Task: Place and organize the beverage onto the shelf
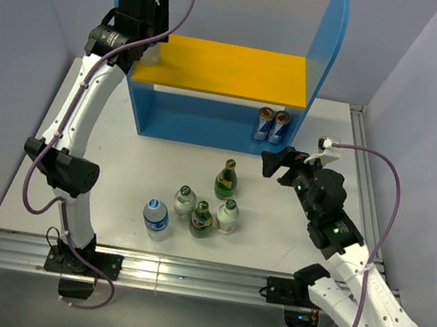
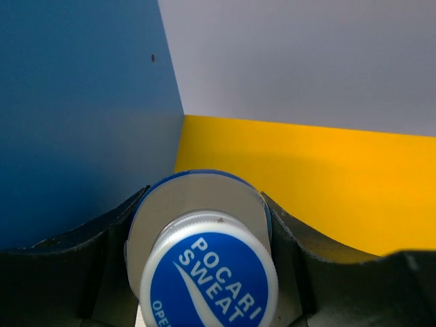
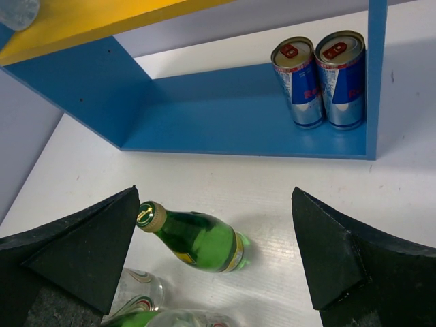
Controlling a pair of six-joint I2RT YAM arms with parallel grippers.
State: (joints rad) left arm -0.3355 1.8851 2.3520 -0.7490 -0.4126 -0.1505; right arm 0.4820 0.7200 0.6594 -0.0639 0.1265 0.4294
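Over yellow upper board [image 2: 320, 184] beside blue side panel [image 2: 82, 116]: with left gripper [image 2: 204, 266] clamped on Pocari Sweat bottle [image 2: 204, 204], lower upright, release once seated. Right gripper [image 3: 214, 204] gaping, empty.

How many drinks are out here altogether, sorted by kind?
plastic bottles: 2 (one on the table, one in the left gripper)
pale glass bottles: 2
dark green glass bottles: 2
blue-silver cans: 2
Total: 8
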